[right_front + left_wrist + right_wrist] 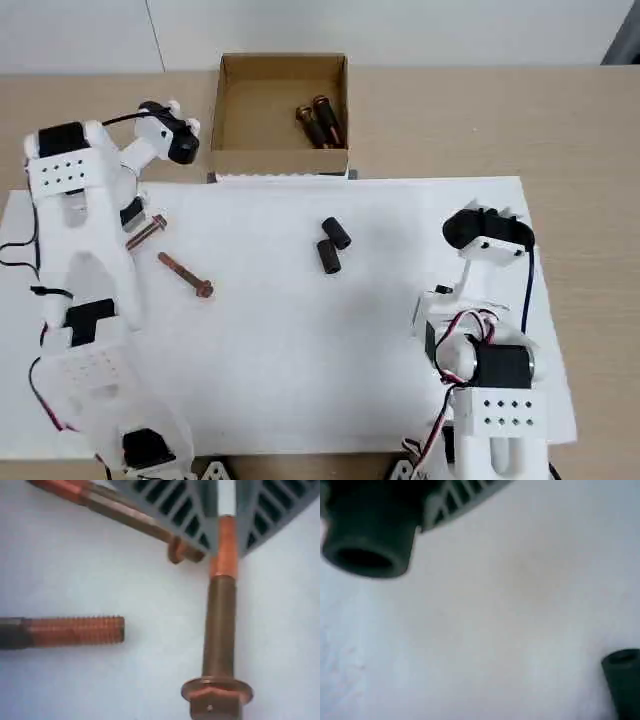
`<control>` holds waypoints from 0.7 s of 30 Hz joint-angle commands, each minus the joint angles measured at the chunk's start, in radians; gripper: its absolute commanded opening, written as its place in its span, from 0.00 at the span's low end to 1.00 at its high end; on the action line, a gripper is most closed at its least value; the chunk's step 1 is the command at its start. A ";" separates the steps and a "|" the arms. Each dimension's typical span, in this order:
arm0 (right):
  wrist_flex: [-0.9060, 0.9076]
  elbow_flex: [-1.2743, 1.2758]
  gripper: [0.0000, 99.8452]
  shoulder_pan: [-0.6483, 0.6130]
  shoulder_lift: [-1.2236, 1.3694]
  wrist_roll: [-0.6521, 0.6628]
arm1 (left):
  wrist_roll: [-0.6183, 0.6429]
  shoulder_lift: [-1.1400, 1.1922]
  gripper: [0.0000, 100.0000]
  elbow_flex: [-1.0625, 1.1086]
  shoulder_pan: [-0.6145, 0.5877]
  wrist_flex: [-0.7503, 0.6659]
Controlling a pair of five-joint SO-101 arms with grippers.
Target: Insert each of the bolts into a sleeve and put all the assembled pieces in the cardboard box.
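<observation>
My left gripper (226,525) is shut on the threaded end of a copper bolt (220,630), whose head points away from the fingers, at the left edge of the white sheet (300,350). A second bolt (125,515) lies slanted beside the fingers. A third bolt (185,274) lies a little nearer the front. Two black sleeves (336,233) (329,256) lie mid-sheet. My right gripper (370,535) is shut on a black sleeve (365,545), its open end toward the camera, above the sheet's right side. The cardboard box (226,110) at the back holds two assembled pieces (320,122).
The white sheet covers most of the wooden table. The left arm's body (75,260) stands along the sheet's left edge and the right arm's body (490,350) at the front right. Two loose sleeves lie on the sheet, farther from the right gripper.
</observation>
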 commanded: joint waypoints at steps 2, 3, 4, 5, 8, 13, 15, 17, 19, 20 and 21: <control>-0.022 -0.008 0.00 0.008 -0.012 -0.005 | -0.040 0.017 0.11 -0.056 -0.003 0.014; -0.022 -0.008 0.00 0.008 -0.012 -0.008 | -0.040 0.026 0.12 -0.059 -0.003 0.014; -0.021 -0.008 0.00 0.008 -0.013 -0.008 | -0.041 0.037 0.13 -0.059 -0.002 0.012; -0.021 -0.008 0.00 0.008 -0.013 -0.008 | -0.041 0.046 0.13 -0.059 0.000 0.012; -0.016 -0.008 0.00 0.008 -0.013 -0.005 | -0.041 0.074 0.13 -0.059 0.002 0.009; -0.013 -0.008 0.00 0.005 -0.015 -0.005 | -0.072 0.133 0.13 -0.061 0.002 0.003; -0.015 -0.008 0.00 0.005 -0.013 -0.003 | -0.074 0.155 0.13 -0.071 0.000 -0.028; -0.016 -0.008 0.00 0.004 -0.013 -0.003 | -0.074 0.178 0.13 -0.097 -0.002 -0.052; -0.016 -0.008 0.00 0.004 -0.012 -0.003 | -0.074 0.204 0.13 -0.134 -0.002 -0.063; -0.016 -0.008 0.00 0.004 -0.012 -0.003 | -0.074 0.221 0.13 -0.156 -0.002 -0.063; -0.016 -0.008 0.00 0.004 -0.010 -0.003 | -0.074 0.239 0.13 -0.176 0.000 -0.061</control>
